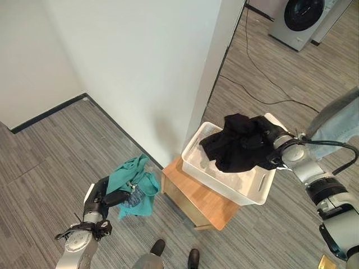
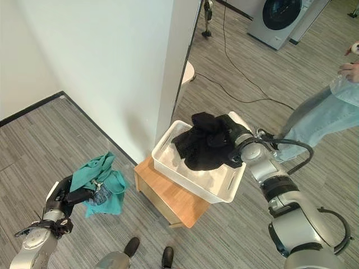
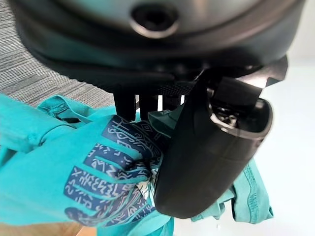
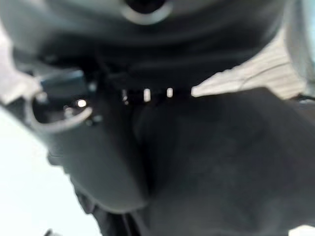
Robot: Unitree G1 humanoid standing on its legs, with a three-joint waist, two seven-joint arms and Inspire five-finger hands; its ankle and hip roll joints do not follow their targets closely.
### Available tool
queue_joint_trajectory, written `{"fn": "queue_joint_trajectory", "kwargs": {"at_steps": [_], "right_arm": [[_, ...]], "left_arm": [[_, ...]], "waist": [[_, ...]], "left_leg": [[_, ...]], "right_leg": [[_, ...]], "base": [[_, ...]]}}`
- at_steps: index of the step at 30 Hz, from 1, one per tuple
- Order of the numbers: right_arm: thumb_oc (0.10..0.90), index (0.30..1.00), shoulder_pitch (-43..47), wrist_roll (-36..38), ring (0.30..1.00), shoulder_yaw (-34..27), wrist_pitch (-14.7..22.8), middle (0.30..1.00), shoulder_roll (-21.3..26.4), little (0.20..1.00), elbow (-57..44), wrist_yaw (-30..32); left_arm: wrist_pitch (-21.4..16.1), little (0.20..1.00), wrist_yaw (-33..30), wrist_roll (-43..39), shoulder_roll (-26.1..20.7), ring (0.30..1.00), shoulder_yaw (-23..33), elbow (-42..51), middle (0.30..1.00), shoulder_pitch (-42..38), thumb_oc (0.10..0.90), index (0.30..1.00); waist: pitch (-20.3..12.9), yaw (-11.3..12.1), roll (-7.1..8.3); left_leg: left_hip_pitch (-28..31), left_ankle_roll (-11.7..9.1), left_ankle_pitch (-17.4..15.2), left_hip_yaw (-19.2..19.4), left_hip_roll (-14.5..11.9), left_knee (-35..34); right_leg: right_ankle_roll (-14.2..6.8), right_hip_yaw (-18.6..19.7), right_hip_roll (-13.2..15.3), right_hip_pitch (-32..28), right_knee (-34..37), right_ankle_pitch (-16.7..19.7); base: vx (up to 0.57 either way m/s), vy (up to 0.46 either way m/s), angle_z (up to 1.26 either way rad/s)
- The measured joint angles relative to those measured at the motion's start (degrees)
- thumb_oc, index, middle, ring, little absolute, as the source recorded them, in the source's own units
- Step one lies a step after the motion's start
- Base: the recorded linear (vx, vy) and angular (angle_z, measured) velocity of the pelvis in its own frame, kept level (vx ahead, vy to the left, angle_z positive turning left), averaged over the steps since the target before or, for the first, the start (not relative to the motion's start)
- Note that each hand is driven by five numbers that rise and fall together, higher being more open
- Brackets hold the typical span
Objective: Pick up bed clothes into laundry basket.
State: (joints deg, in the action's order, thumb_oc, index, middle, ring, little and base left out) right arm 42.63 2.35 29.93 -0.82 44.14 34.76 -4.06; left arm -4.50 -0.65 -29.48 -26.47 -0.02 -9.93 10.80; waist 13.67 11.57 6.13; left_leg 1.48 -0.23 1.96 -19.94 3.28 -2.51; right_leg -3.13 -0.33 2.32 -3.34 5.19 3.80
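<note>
While clamped by fingers and thumb on a black garment, right hand hung over the far right part of the white laundry basket, seen from the head. Held the dark cloth bunched above the basket, most of it draped down inside and over the far rim, with the pale basket bottom showing beneath it. Close up from the right wrist, thumb pressed against the black fabric, which covered the fingers past it. Basket sat on a low wooden counter standing against the foot of a white wall. Down to the left of the basket, beyond the counter's left edge, left hand curled round a teal garment, lifted clear of the grey striped floor and hanging in folds from the grip. From the left wrist, thumb and fingers pinched the teal cloth right at a dark blue patterned patch. Far behind the basket, a washing machine against the back of the room. To the right of the basket, a person's leg in pale jeans, plus part of a hand at the frame edge. A thin black cord trailed over the floor between the washing machine and the basket.
</note>
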Motion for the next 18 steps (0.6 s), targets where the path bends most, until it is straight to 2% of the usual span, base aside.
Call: {"fn": "queue_joint_trajectory", "kwargs": {"at_steps": [3,5,7,10,18], "right_arm": [[0.400,0.300,-0.47,-1.25,0.300,-0.04,0.21,0.300,0.82,0.300,-5.26,-0.96],[0.400,0.300,-0.73,-1.98,0.300,-0.10,0.95,0.300,3.12,0.300,-8.93,-1.08],[0.400,0.300,-0.72,-2.97,0.300,-0.10,2.31,0.300,7.47,0.300,-12.16,-1.93],[0.400,0.300,-0.73,-4.53,0.300,-0.27,3.20,0.300,10.84,0.300,-12.91,-2.01],[0.400,0.300,-1.07,-10.73,0.300,1.44,3.06,0.300,11.51,0.300,-8.82,-3.10]], "left_arm": [[0.00,0.300,0.06,0.12,0.01,0.300,0.00,0.02,0.300,-0.05,0.400,0.300],[0.00,0.300,0.05,0.22,0.01,0.300,0.05,-0.01,0.300,0.03,0.400,0.300],[0.00,0.300,0.07,0.24,0.03,0.300,0.06,-0.01,0.300,0.09,0.400,0.300],[0.00,0.300,0.07,0.25,0.05,0.300,0.07,-0.03,0.300,0.49,0.400,0.300],[0.00,0.300,0.27,0.24,0.17,0.300,0.05,-0.04,0.300,0.68,0.400,0.300]], "waist": [[0.00,-0.40,0.00],[0.00,-0.30,0.00],[0.01,0.01,0.00],[0.01,0.02,0.00],[0.01,-0.98,0.00]], "left_leg": [[0.07,0.00,0.00,-0.01,0.00,-0.01],[0.12,-0.05,0.03,-0.05,0.01,-0.03],[0.13,-0.08,0.06,-0.23,0.03,-0.07],[0.63,-0.08,0.07,-0.21,0.02,-0.12],[0.70,-0.14,0.10,0.12,-0.03,-0.14]], "right_leg": [[0.00,-0.10,0.00,-0.10,0.00,0.00],[0.00,-0.21,0.03,-0.19,0.00,0.00],[-0.01,-0.47,0.06,-0.25,0.00,0.00],[0.00,-0.47,0.06,-0.68,0.00,0.00],[-0.01,-0.36,0.01,-0.63,0.00,-0.01]], "base": [[0.00,0.000,0.00],[0.00,0.003,0.02],[-0.01,0.004,0.05],[0.00,0.003,0.01],[-0.01,-0.001,-0.02]]}}
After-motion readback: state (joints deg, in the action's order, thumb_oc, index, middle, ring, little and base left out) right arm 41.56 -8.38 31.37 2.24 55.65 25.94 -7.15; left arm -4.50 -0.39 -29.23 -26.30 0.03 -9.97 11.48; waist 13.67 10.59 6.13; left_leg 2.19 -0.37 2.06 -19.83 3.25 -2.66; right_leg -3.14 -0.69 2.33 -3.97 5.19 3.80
